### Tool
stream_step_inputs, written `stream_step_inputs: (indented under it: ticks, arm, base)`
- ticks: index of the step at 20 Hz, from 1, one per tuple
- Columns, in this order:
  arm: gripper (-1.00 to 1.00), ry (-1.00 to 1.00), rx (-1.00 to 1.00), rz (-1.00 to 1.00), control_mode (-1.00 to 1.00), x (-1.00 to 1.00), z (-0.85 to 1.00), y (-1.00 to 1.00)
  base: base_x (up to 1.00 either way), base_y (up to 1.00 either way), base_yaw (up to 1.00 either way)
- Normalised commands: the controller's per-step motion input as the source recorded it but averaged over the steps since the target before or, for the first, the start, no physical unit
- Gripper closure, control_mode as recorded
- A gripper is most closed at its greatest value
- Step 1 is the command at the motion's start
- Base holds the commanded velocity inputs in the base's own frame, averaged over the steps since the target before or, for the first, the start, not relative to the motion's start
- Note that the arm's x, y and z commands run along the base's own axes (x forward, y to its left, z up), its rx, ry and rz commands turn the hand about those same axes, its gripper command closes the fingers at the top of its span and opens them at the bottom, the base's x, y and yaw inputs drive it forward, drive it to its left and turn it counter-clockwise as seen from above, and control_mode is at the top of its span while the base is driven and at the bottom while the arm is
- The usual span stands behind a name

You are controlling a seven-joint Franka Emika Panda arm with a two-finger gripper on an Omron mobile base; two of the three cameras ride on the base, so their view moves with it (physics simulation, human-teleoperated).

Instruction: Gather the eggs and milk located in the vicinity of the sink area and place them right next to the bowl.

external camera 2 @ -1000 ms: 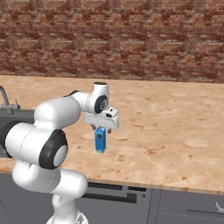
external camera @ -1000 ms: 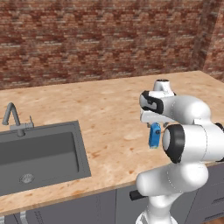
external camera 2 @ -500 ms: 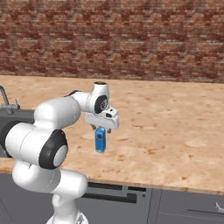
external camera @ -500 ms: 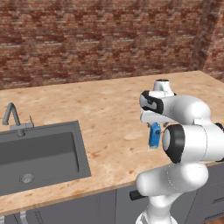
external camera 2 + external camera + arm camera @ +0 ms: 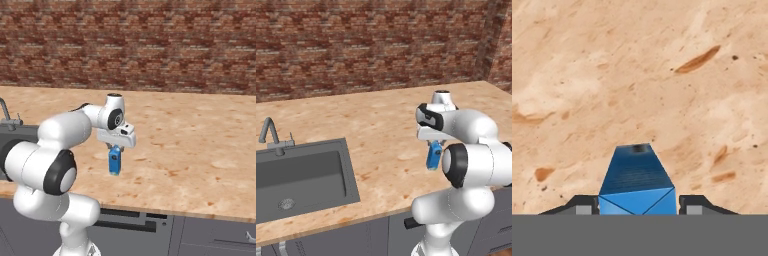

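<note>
Arm barely moved since before, tool (image 5: 637, 206) now clamps milk (image 5: 115, 161) on bare counter (image 5: 200, 145), sink (image 5: 301, 175) well apart.

No readable text, brand, no. or sign anywhere. Milk carton (image 5: 114, 162) is plain blue w/ a small dark mark on its face, too small to read in the right base view; in the hand view its top (image 5: 637, 186) shows only fold lines, no lettering.
</note>
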Motion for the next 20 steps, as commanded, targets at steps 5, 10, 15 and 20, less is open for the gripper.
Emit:
stream_step_inputs:
  ticks: [5, 10, 15, 20]
  arm:
    - [1.00, 0.00, 0.00, 0.00, -1.00, -0.04, 0.00, 0.00]
    - [1.00, 0.00, 0.00, 0.00, -1.00, -0.07, 0.55, 0.00]
    - [1.00, -0.01, 0.00, 0.00, -1.00, -0.49, 1.00, 0.11]
    - [1.00, -0.01, 0.00, 0.00, -1.00, -0.81, 0.75, 0.41]
  base:
    - [0.00, 0.00, 0.00]
    - [0.00, 0.00, 0.00]
    - [0.00, 0.00, 0.00]
    - [0.00, 0.00, 0.00]
